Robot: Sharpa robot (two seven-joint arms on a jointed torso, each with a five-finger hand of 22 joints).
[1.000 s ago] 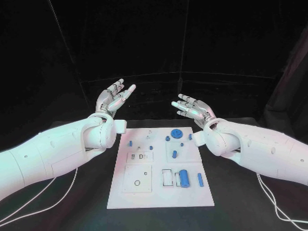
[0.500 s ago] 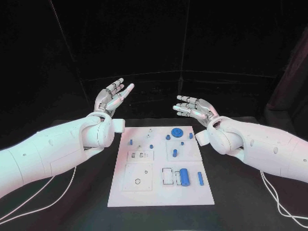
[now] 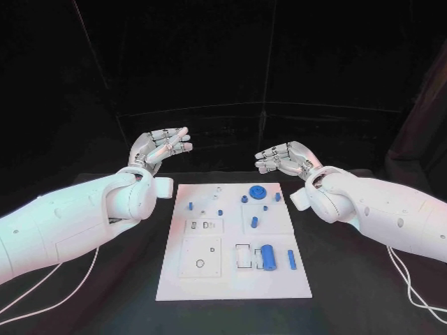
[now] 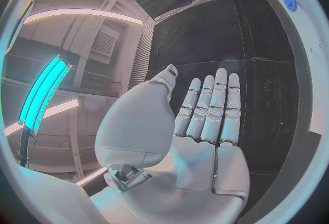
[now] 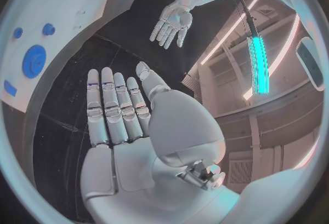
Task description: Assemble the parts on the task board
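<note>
The white task board lies flat in the middle of the table. It carries blue parts: a round gear at the far end, a thick cylinder and a thin bar near the front, a peg between them, and several small pieces. My left hand hovers beyond the board's far left corner, holding nothing. My right hand hovers beyond the far right corner, also holding nothing. In the wrist views each palm, left hand and right hand, shows partly curled fingers, close together, with nothing in them.
Black table surface surrounds the board on every side. Cables trail across the table near both front corners. The right wrist view shows the board with the gear and my left hand across from it.
Both hands have partly closed at about the same height, their fingers turning from upright toward level. The parts on the board have not moved.
</note>
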